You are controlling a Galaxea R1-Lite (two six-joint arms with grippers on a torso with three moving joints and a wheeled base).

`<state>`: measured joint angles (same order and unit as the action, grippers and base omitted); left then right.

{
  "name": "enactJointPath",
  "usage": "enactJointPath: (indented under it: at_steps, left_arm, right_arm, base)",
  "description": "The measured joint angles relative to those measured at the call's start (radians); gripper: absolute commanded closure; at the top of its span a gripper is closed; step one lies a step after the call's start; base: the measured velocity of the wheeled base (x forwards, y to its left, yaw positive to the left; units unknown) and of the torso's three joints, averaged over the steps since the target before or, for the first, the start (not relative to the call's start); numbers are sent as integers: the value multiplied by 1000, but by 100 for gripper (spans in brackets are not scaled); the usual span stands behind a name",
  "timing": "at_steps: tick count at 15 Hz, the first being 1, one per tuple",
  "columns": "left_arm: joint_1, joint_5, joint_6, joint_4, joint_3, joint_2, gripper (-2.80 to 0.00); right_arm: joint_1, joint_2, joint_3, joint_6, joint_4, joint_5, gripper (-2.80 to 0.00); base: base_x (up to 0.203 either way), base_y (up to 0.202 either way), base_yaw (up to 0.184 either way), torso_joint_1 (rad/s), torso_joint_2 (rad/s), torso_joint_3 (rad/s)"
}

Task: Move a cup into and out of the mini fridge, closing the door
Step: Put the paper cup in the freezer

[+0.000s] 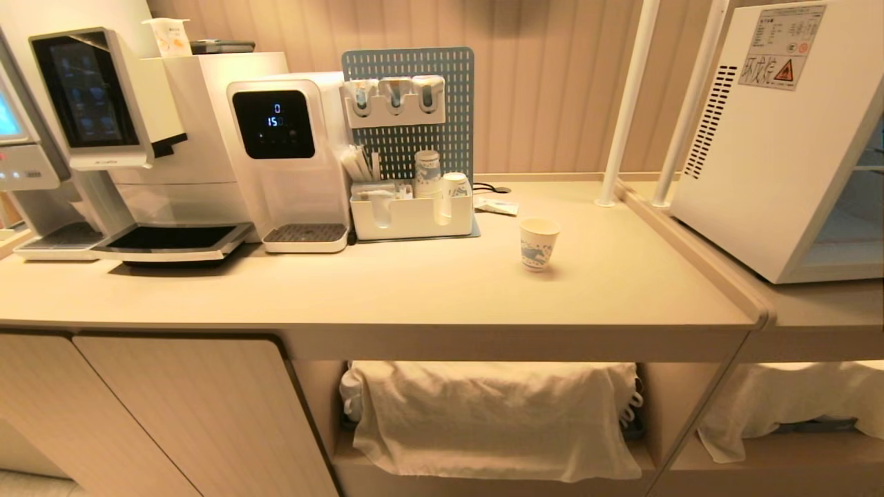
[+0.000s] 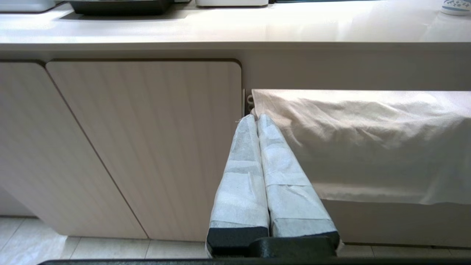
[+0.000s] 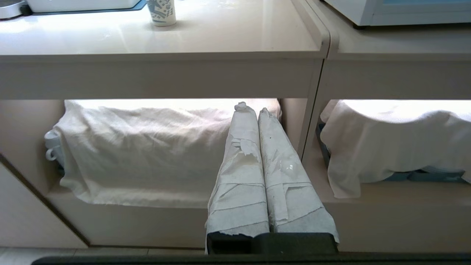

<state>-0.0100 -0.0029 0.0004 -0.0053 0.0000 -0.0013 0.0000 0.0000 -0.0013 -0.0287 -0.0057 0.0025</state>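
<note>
Both arms are hanging parked below counter level. The left gripper is sitting with fingers pressed together on nothing, pointing at the cabinet front; the right gripper is likewise closed and empty, pointing at the open shelf. The cup is standing upright on the counter, well above and slightly left of the right gripper. The mini fridge is sitting up and to that gripper's right; its door is only partly in view, so its position is unclear.

Judgement: first step is the reach. Raise the right arm, part the fingers, and pinch the cup gently mid-wall to avoid crushing it.

The cup is looking empty. The white organiser tray is holding stacked cups and sachets. Draped cloths are hiding the shelf contents.
</note>
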Motion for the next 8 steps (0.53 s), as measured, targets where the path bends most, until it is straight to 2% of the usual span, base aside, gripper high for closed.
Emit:
enactJointPath:
  at_steps: [4,5,8]
  left_arm:
    - [0,0,-2,1,0,0,0]
    - [0,1,-4,1,0,0,0]
    - [0,1,-4,1,0,0,0]
  right_arm:
    - [0,0,0,0,0,0,0]
    - [0,0,0,-1,0,0,0]
    - [0,0,0,-4,0,-2,0]
  base:
    - [188,0,0,1,1,2]
    - [98,0,2,4,17,-9]
    - [0,0,0,0,0,0]
